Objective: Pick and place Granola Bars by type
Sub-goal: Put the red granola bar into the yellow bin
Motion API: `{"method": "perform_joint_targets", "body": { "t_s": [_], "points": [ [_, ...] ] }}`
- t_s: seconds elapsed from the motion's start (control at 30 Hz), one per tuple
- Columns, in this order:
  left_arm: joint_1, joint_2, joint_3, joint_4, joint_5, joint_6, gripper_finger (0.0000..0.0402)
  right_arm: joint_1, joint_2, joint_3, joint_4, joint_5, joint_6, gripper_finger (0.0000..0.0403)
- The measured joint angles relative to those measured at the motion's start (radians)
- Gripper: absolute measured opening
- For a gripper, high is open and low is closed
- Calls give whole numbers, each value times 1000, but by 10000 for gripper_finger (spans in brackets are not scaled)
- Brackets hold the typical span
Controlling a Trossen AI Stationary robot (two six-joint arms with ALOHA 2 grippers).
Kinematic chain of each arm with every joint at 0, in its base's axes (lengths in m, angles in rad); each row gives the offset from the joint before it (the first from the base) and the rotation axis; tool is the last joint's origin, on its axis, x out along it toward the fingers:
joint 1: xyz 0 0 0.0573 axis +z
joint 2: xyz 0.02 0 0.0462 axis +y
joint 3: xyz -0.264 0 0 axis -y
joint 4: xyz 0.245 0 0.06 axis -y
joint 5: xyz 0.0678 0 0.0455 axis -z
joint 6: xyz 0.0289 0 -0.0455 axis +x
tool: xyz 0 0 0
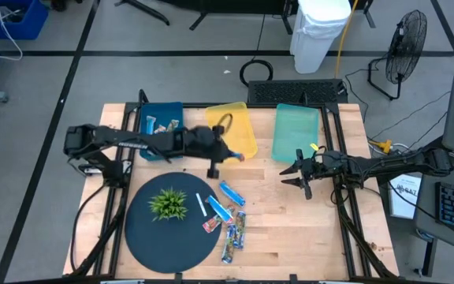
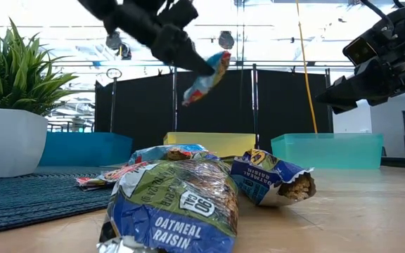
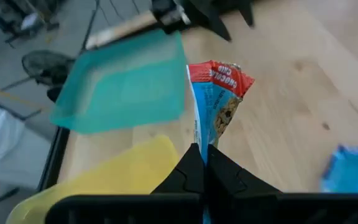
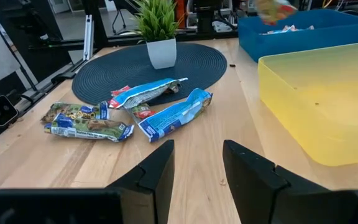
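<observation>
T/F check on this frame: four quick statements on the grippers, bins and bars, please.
1. The left gripper is shut on a red-topped granola bar. True.
2. The yellow bin holds several bars. False: it looks empty; bars lie in the blue bin.
3. The right gripper holds a bar. False: it is open and empty, near the teal bin.
4. Bars lie beside the dark round mat. True.

Even, bright lighting is seen throughout. In the low view, backlight glare fills 12 o'clock; the held bar (image 2: pixel 171 207) is blurred.
</observation>
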Motion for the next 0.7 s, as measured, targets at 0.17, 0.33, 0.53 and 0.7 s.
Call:
{"method": "perform_joint_targets", "body": {
  "t_s": [0.17, 0.33, 0.53, 0.7],
  "points": [
    [147, -6, -152, 333, 160, -70, 1, 0, 0, 0, -7, -1, 0, 128],
    [252, -6, -268, 578, 277, -177, 1, 0, -4, 0, -23, -1, -1, 128],
    [296, -6, -313, 652, 326, -219, 1, -1, -49, 0, -86, 68, -7, 128],
    [296, -6, -314, 652, 332, -218, 1, -1, -140, 0, -149, 141, -26, 128]
  ]
}}
